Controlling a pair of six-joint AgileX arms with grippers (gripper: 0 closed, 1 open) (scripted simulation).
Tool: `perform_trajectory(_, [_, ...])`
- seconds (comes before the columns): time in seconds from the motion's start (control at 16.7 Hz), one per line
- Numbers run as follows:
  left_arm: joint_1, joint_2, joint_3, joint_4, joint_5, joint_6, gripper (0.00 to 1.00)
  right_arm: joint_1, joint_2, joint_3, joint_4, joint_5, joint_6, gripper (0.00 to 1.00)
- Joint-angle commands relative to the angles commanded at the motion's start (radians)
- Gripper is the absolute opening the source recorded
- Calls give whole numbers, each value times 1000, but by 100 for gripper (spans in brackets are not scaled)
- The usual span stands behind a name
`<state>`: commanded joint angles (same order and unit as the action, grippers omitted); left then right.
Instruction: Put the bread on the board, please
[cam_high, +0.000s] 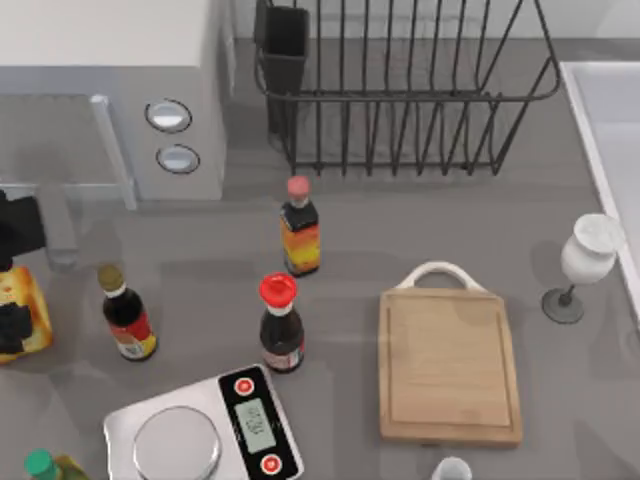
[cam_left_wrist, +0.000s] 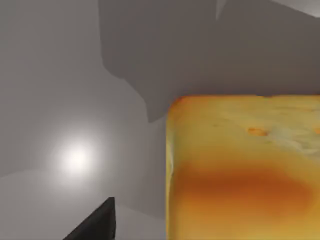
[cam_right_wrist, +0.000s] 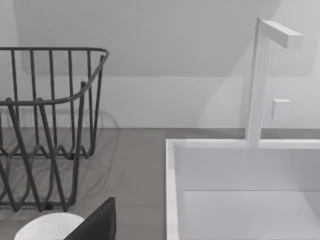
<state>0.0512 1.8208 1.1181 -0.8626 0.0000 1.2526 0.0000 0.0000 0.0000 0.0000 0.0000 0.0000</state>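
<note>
The bread (cam_high: 26, 286) is a yellow-orange block with a browner crust, lying at the table's far left edge. My left gripper (cam_high: 13, 305) hangs right over it and is open. In the left wrist view the bread (cam_left_wrist: 245, 170) looms close, with one dark finger (cam_left_wrist: 95, 222) standing apart beside it. The board (cam_high: 447, 365) is light tan wood with a white loop handle (cam_high: 437, 272), lying right of centre with nothing on it. My right arm is parked at the right; its wrist view shows one dark finger (cam_right_wrist: 97, 222) off to the side, so the gripper is open.
Between bread and board stand three sauce bottles (cam_high: 128, 315) (cam_high: 281, 325) (cam_high: 300, 228) and a grey scale (cam_high: 205, 430). A microwave (cam_high: 110, 90) and a wire dish rack (cam_high: 400, 90) line the back. A white wine glass (cam_high: 585, 262) and a sink (cam_high: 610, 130) are at the right.
</note>
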Motion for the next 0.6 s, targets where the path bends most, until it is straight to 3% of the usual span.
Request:
perform_trajectory(0.18, [2,45,-55,97,0,3,100,0,0,0,0,0,0,100])
perform_trajectory(0.48, [2,54,-63,111,0,3,100,0,0,0,0,0,0,100])
perform_trajectory(0.6, [2,54,-63,111,0,3,85,0,0,0,0,0,0,100])
